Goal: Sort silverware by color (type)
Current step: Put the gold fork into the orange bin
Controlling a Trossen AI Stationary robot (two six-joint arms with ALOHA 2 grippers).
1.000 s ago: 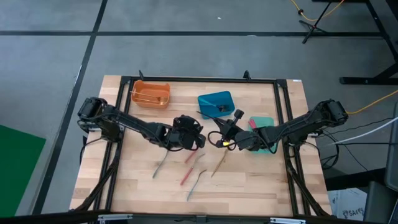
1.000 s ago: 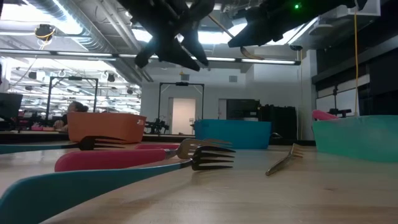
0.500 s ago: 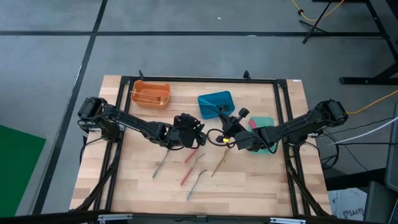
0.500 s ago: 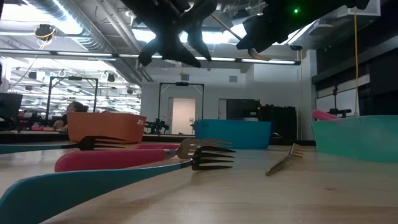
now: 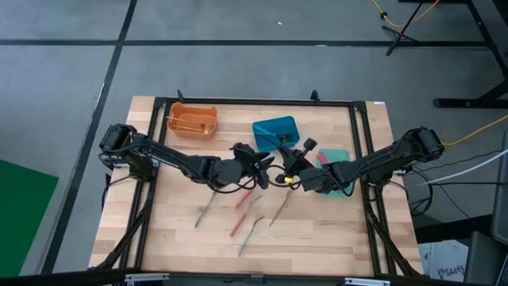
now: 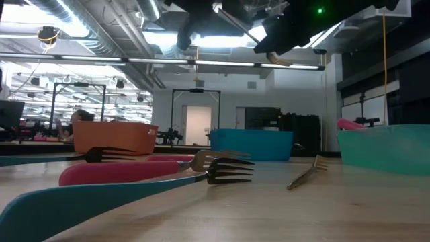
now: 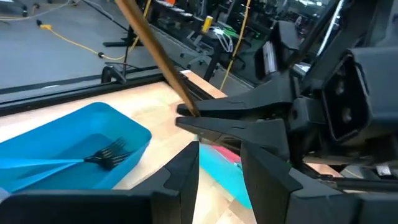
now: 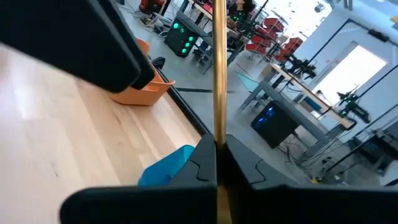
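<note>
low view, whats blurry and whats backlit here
Low view: the nearest teal handle and red handle are soft blurs, the fork tines sharper; the arms overhead are dark silhouettes against bright ceiling lights.

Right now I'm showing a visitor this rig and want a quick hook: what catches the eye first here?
The two grippers meet mid-table: the right gripper is shut on a gold utensil, with the open left gripper close beside it. Behind them stand an orange bin and a blue bin holding a fork, with a green bin under the right arm; more utensils lie scattered nearer the front edge.
</note>
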